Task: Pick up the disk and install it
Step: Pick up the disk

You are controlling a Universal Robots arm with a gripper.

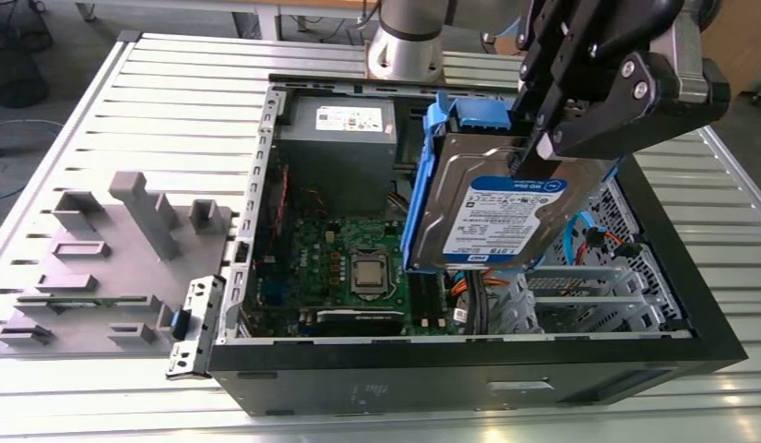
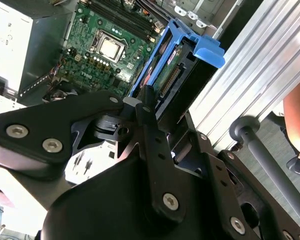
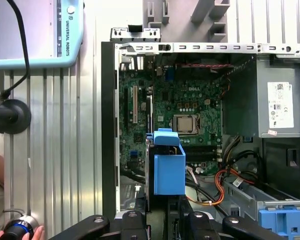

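Holding disk [image 1: 504, 220], tilted — over computer case [image 1: 393, 377]

My surroundings look like a robotics lab or workshop: a slatted metal worktop [image 1: 171, 65] carries an opened computer case [image 1: 417, 388] beside a grey fixture block [image 1: 110, 277], and a blue-rimmed control tablet [image 3: 35, 63] lies nearby.

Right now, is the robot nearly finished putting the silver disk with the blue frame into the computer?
About halfway. Done: the flat silver disk in its blue plastic frame is picked up. In hand: the black gripper is shut on it, holding it tilted above the green motherboard of the open black computer case. Left: it sits in no slot yet.
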